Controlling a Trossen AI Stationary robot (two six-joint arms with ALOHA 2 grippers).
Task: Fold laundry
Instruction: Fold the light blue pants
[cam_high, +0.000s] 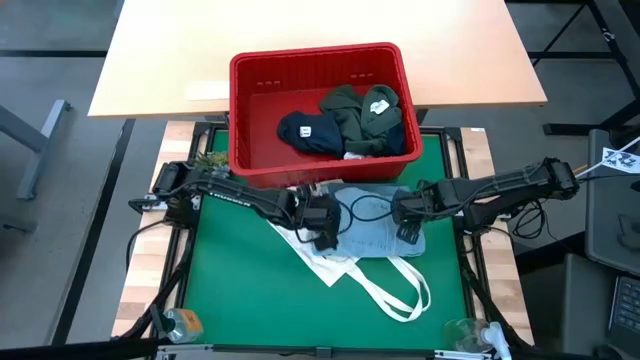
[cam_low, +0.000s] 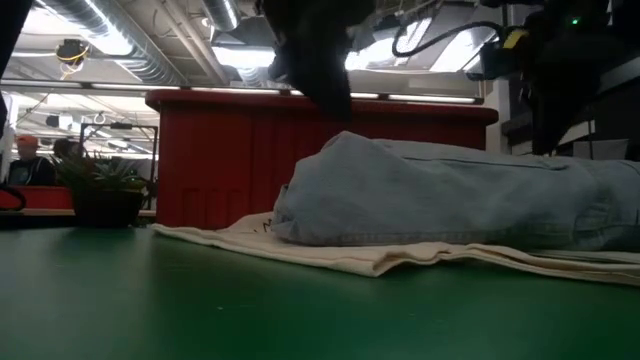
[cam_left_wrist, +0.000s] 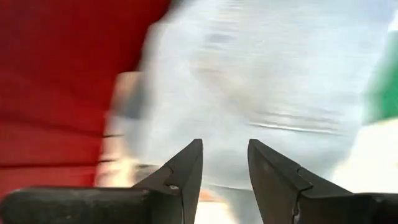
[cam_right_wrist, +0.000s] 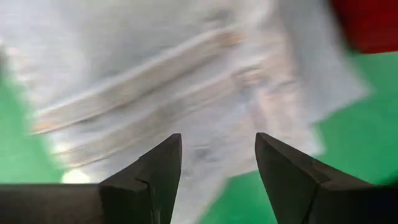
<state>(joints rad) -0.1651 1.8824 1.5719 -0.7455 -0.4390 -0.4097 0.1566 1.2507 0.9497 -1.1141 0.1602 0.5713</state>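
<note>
Between both open claws, left claw (cam_high: 327, 238), right claw (cam_high: 408, 232), denim garment (cam_high: 378, 232)

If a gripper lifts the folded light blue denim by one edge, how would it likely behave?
The denim garment would probably sag and unfold: it lies in soft, rounded folds. It looks thick at its seams, so likely heavy for cloth. It rests on the white tote bag, which might drag along if pushed. Both the left gripper and right gripper hang open above it.

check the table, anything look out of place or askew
Yes: the light blue denim garment lies on top of the white tote bag, whose handles trail out across the green mat.
</note>
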